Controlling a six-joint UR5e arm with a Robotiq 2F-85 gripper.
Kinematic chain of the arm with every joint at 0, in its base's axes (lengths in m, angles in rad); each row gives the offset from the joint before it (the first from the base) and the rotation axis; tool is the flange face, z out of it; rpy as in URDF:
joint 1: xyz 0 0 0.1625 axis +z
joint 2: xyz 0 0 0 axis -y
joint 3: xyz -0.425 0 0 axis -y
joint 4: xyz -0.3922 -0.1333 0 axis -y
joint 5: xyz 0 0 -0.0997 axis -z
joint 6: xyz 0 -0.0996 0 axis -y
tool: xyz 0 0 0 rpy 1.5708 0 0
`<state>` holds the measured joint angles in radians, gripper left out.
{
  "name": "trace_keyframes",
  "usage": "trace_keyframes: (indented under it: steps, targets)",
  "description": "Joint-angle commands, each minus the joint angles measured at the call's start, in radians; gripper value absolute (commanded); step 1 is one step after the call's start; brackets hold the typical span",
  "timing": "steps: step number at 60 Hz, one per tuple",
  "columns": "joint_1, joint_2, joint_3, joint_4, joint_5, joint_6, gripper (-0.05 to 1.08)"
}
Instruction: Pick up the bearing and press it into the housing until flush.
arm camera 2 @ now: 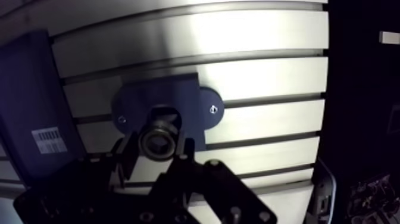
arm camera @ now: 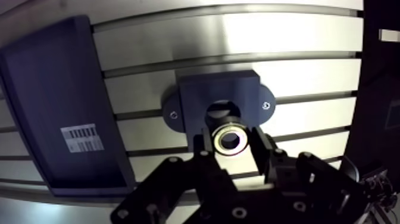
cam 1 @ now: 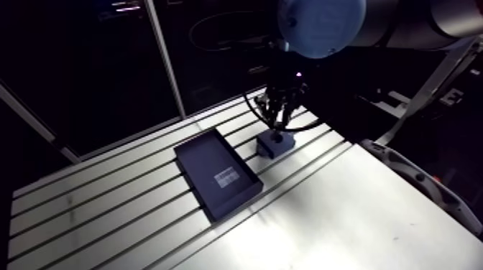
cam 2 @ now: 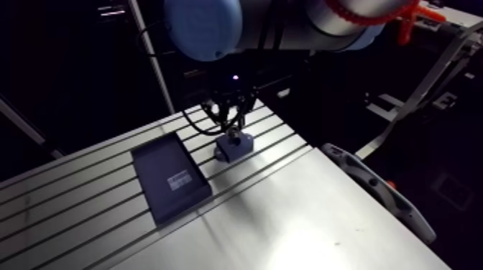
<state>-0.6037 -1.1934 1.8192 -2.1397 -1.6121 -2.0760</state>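
Note:
The bearing (arm camera: 230, 139) is a small metal ring, pinched between my gripper's (arm camera: 232, 146) two black fingers in the wrist view. Just ahead of it lies the dark housing (arm camera: 196, 95), a block with two screwed flanges and a round bore (arm camera: 223, 111) open toward me. The bearing hangs over the near edge of that bore, apart from the block as far as I can tell. In the arm view the gripper (cam 1: 277, 120) stands straight over the housing (cam 1: 276, 142) on the slotted table.
A dark flat tray (cam 1: 217, 174) with a white barcode label (cam 1: 226, 177) lies beside the housing on the slotted aluminium table (cam 1: 108, 208). A smooth light plate (cam 1: 338, 222) covers the table's near part. A grey curved part (cam 1: 424, 183) sits at the right edge.

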Motion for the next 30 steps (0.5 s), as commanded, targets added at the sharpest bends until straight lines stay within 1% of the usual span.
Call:
trace_keyframes:
  steps: [1, 30]
  targets:
    - [0.001, 0.02, 0.008, -0.045, -0.004, -0.003, 0.68]
    - [0.002, 0.028, 0.015, -0.046, -0.004, -0.003, 0.68]
